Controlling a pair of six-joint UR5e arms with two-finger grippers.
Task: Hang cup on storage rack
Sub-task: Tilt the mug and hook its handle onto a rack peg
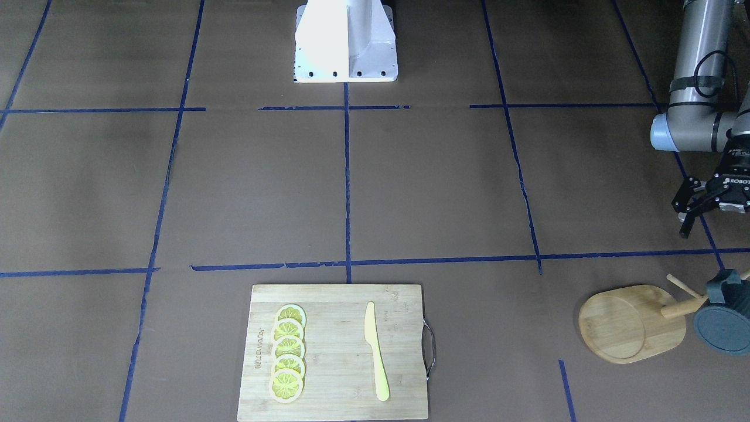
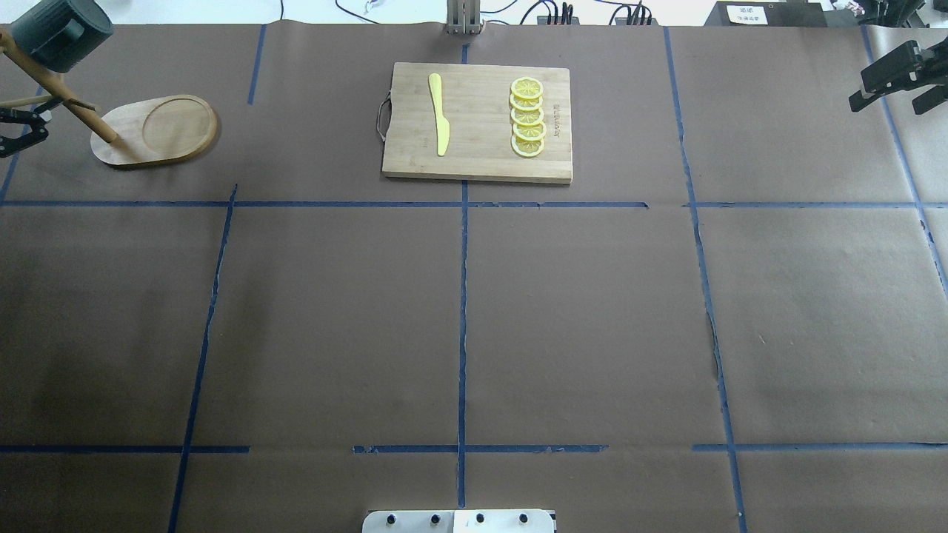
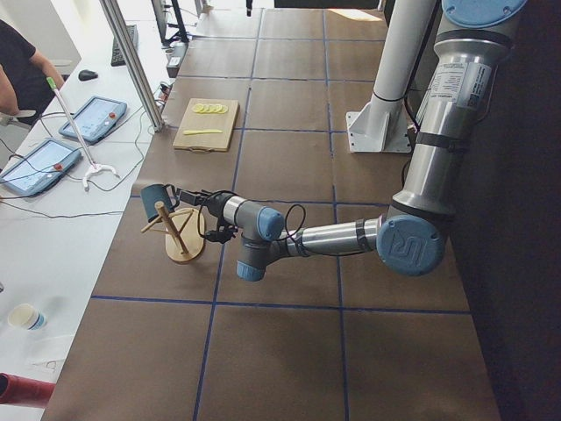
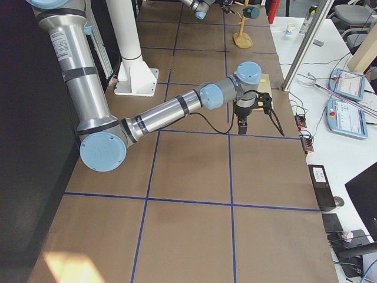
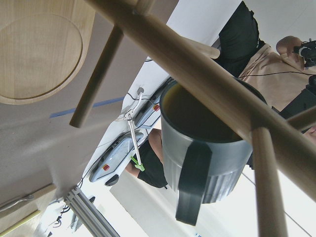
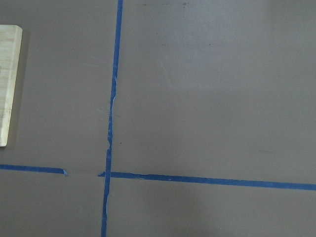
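Observation:
The dark blue-grey cup sits with its mouth over an upper peg of the wooden storage rack at the table's far left corner. It also shows in the front view, with its flat bottom facing the camera beside the rack's base. In the left wrist view the cup sits on the dowel, close up. My left gripper is open and empty, just beside the rack and apart from the cup. My right gripper is open and empty at the far right.
A bamboo cutting board with a yellow knife and several lemon slices lies at the far middle. Blue tape lines cross the brown table. Operators and tablets are beyond the far edge.

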